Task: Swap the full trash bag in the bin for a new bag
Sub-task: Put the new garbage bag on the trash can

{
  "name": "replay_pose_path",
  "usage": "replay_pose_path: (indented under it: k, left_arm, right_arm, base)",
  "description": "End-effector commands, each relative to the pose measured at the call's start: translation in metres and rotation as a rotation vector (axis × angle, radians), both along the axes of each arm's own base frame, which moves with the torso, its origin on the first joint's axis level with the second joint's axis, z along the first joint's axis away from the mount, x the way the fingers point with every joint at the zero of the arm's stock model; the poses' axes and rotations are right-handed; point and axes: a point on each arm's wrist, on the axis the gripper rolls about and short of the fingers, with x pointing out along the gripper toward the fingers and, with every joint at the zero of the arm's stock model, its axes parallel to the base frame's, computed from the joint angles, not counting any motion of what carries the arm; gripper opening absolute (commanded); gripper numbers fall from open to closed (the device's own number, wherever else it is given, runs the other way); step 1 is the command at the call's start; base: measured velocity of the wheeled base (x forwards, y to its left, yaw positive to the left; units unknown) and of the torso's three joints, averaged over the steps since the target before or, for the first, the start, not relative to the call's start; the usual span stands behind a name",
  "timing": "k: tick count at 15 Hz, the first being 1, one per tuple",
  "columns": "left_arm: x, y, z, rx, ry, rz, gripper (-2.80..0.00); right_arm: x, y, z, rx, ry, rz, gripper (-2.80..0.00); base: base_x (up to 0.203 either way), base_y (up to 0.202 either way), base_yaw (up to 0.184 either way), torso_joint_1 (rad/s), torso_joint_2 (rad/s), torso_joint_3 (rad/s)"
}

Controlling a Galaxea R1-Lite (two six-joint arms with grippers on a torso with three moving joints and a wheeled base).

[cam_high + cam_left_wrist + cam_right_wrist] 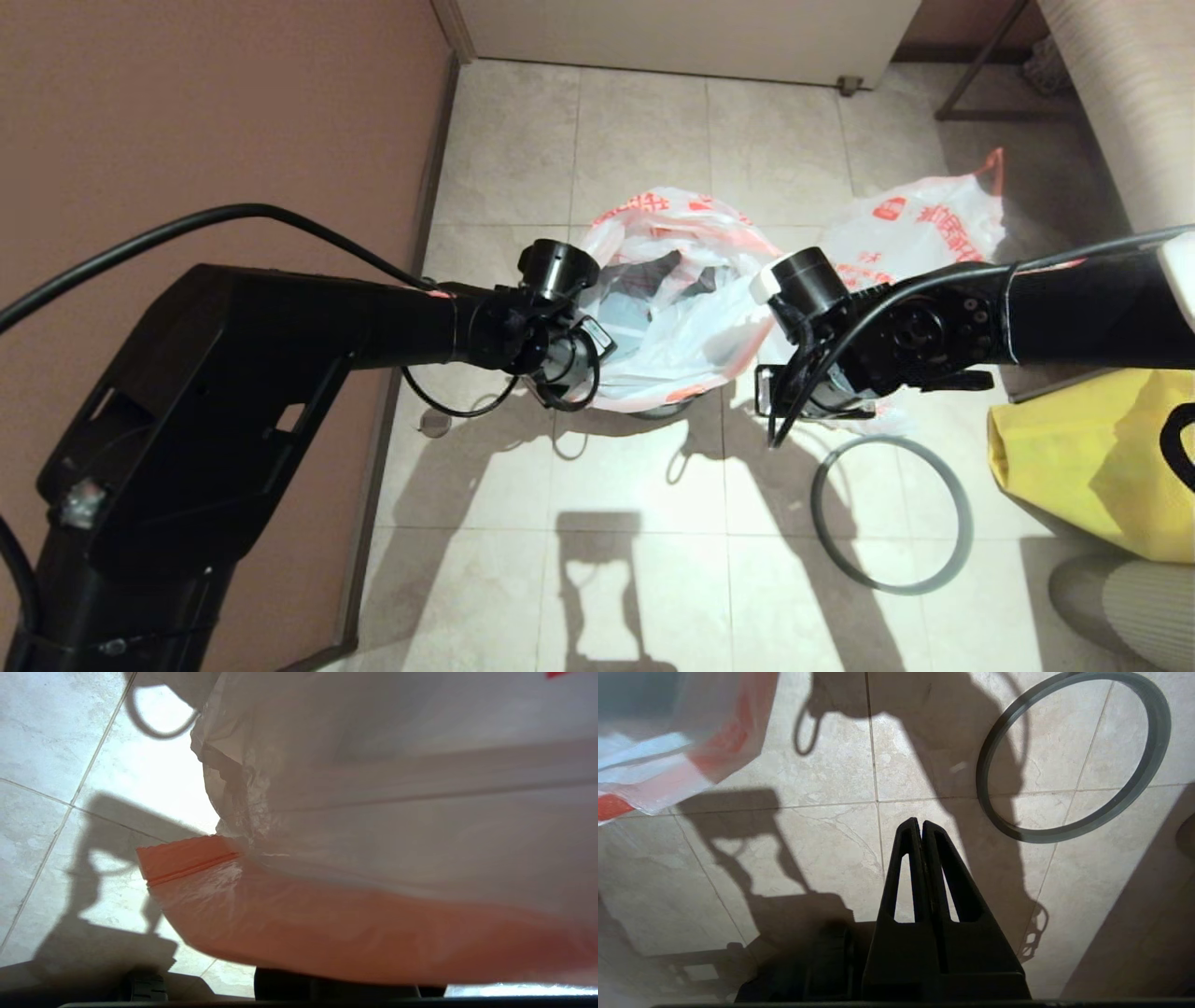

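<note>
The bin (pixel 665 411) stands mid-floor, almost wholly wrapped by the full trash bag (pixel 672 345), a white red-printed bag spread open over its mouth. My left gripper (pixel 571 373) sits at this bag's left edge. In the left wrist view the bag's red edge (pixel 327 924) drapes over the jaws and hides the fingers, which seem shut on it. The new bag (pixel 920 229) lies flat behind my right arm. My right gripper (pixel 921 823) hangs shut and empty over bare tiles to the right of the bin.
The bin's grey ring rim (pixel 967 523) lies loose on the floor at front right, also in the right wrist view (pixel 1045 835). A big yellow bag (pixel 1083 457) sits at the right edge. A brown wall (pixel 233 121) runs along the left.
</note>
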Motion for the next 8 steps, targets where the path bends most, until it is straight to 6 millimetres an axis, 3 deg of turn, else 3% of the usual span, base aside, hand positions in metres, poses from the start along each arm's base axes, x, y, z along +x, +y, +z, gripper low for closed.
replay_pose_path:
  k: [1,8]
  left_arm:
    - [0.001,0.0,-0.002,-0.001,0.004,0.007,-2.8]
    - [0.002,0.0,-0.001,-0.003,-0.002,0.006,-2.8]
  right_arm:
    - [0.003,0.002,-0.009,-0.006,0.026,0.005,-2.8]
    - [0.017,0.004,-0.044,-0.039,0.1,-0.001,-2.8]
  base:
    - [0.0,0.0,0.0,0.0,0.0,0.0]
    - [0.0,0.0,0.0,0.0,0.0,0.0]
